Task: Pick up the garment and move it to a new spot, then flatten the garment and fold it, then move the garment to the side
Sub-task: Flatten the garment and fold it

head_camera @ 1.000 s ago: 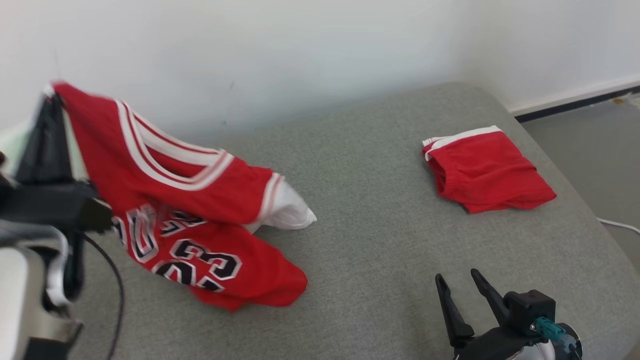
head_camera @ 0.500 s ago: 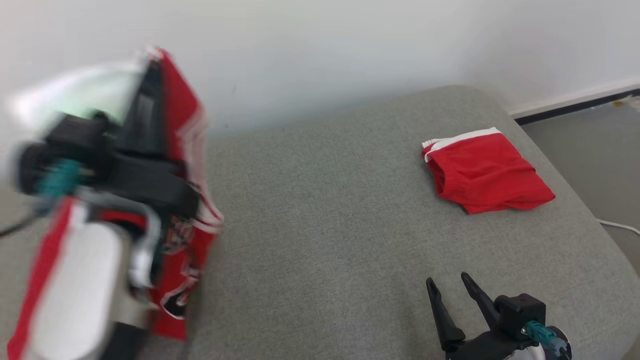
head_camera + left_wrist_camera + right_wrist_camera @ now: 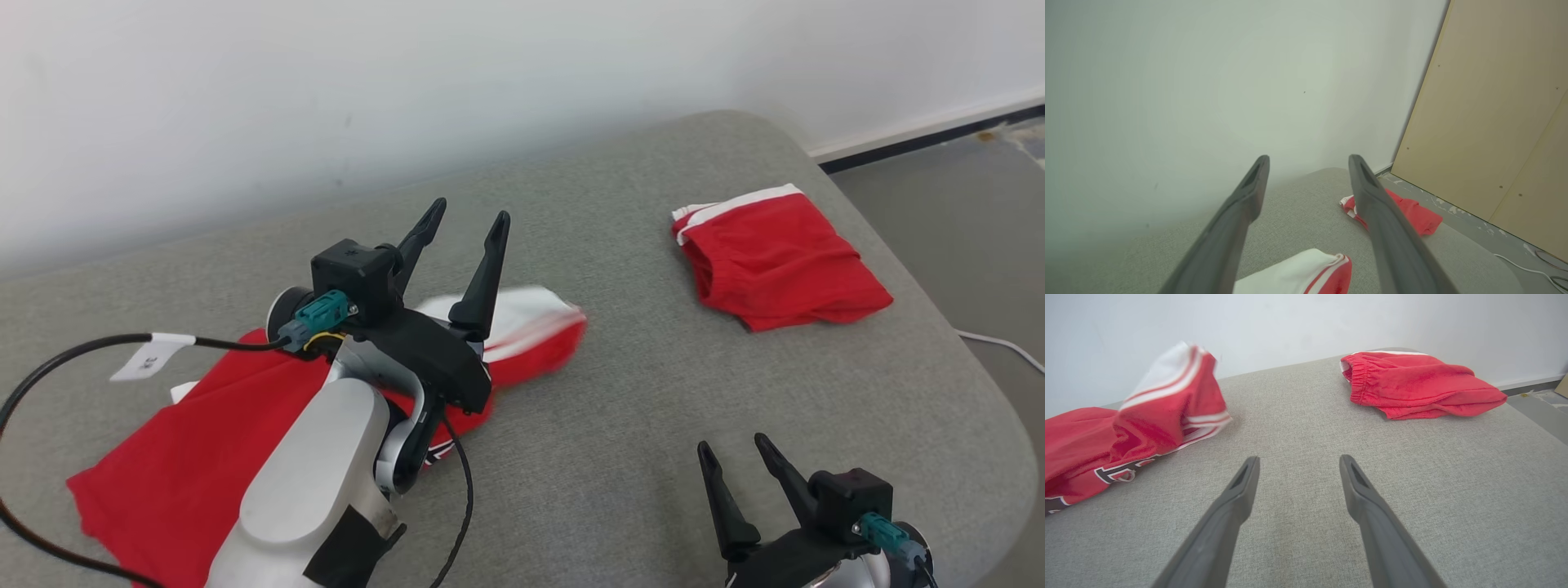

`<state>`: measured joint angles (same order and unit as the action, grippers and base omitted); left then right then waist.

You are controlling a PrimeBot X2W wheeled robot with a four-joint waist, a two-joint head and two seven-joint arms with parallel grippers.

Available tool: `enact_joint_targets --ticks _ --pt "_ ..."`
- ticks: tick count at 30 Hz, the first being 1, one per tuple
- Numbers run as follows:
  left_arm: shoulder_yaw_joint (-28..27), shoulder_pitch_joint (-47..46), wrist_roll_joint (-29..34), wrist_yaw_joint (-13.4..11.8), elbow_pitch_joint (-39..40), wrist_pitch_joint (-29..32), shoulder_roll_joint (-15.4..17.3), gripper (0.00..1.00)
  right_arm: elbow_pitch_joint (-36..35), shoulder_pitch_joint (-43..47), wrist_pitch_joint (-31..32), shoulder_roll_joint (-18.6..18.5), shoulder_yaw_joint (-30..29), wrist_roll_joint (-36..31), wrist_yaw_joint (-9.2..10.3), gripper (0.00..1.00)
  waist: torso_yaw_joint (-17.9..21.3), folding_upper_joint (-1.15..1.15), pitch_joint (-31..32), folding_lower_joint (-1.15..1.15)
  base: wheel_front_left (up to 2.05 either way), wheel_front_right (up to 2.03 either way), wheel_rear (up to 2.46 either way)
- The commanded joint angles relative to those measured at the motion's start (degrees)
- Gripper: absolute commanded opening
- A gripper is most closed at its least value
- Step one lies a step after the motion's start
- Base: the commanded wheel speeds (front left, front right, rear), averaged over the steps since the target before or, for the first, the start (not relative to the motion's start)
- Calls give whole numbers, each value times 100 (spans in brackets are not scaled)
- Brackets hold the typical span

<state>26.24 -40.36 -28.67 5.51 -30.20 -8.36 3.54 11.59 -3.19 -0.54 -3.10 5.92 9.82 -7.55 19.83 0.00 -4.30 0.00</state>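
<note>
The grey cushion [image 3: 620, 408] is carrying everything. Its far side is butting against the pale wall [image 3: 408, 82] behind the red shorts [image 3: 775, 261], and its rounded corner is falling away to the floor [image 3: 939, 188] just past the shorts. The jersey [image 3: 163, 457], the garment in hand, is lying crumpled well to the left of the shorts and nearer the robot, with its white-trimmed end [image 3: 531, 327] blurring and humping up toward them. The left end effector [image 3: 473, 216] is hovering over that heap, fingers spread wide and gripping nothing. The right end effector [image 3: 733, 447] is sitting nearer the robot than the shorts, low over bare cushion, likewise spread wide and empty.

Flattening is looking like the step in hand. Doing it well is probably going to mean each end effector pinching one edge of the jersey and the two drawing apart, taking the hump out first. The broad bare stretch between jersey and shorts is offering room. Pulling too far toward the shorts is risking disturbing them or nearing the drop-off.
</note>
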Motion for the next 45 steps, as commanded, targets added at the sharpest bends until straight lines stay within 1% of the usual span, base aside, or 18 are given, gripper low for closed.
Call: enact_joint_targets --ticks 1,3,5,6,11,15,19,20,22,27,32,36,39,40,41,42,44,45 --pt "-9 93 -188 50 16 -71 -25 100 -9 108 -11 6 -31 -44 15 100 -204 0 103 0 0 0 0" --pt "-41 176 -205 35 34 -66 17 100 -15 105 4 4 -27 -53 15 100 -263 0 127 0 0 0 0" --pt "-139 381 -307 -27 73 -8 166 100 -41 129 16 -6 -67 -59 15 100 -430 0 176 0 0 0 0" --pt "-204 505 -316 -99 107 14 282 100 -43 151 25 -7 -52 -66 15 100 -506 0 206 0 0 0 0" --pt "-505 1345 -373 -655 449 303 833 100 -106 249 83 -19 -46 -91 15 100 -846 0 318 0 0 0 0" --pt "-748 2143 -451 -1092 833 605 1279 100 -181 291 134 -17 -57 -97 15 100 -1019 0 368 0 0 0 0" --pt "-927 2773 -636 -1388 1098 969 1467 100 -240 333 194 -41 -48 -101 15 100 -1127 0 370 0 0 0 0" --pt "-968 2878 -699 -1449 1128 1057 1484 100 -248 334 193 -48 -30 -93 15 100 -1139 0 367 0 0 0 0" --pt "-985 3046 -844 -1497 1149 1266 1468 100 -256 324 213 -62 -5 -72 15 100 -1146 0 361 0 0 0 0" --pt "-1026 3174 -1013 -1705 1090 1678 1422 100 -281 281 251 -102 61 -43 15 100 -1096 0 341 0 0 0 0" --pt "-1057 3252 -976 -1921 1030 1680 1391 100 -355 233 333 -170 11 -97 15 100 -1032 0 326 0 0 0 0" --pt "-1062 3277 -1052 -2013 836 1717 1324 100 -407 124 354 -218 -1 -96 15 100 -1031 0 320 0 0 0 0" --pt "-1073 3219 -1159 -2014 713 1813 1250 100 -402 118 342 -185 43 -82 15 100 -1039 0 311 0 0 0 0" --pt "-1070 3194 -1187 -1998 669 1855 1241 94 -390 124 335 -177 55 -70 15 100 -1039 0 308 0 0 0 0" --pt "-1073 3165 -1215 -1973 644 1876 1239 59 -377 128 327 -171 66 -56 15 100 -1037 0 305 0 0 0 0" --pt "-1082 3143 -1226 -1949 638 1850 1229 44 -371 132 319 -163 78 -47 15 100 -1036 0 298 0 0 0 0" --pt "-1063 3108 -1221 -1883 634 1812 1234 0 -360 121 306 -152 95 -38 15 100 -1033 0 277 0 0 0 0" --pt "-1063 3108 -1221 -1883 634 1812 1234 0 -360 121 306 -152 95 -38 15 100 -1033 0 277 0 0 0 0"
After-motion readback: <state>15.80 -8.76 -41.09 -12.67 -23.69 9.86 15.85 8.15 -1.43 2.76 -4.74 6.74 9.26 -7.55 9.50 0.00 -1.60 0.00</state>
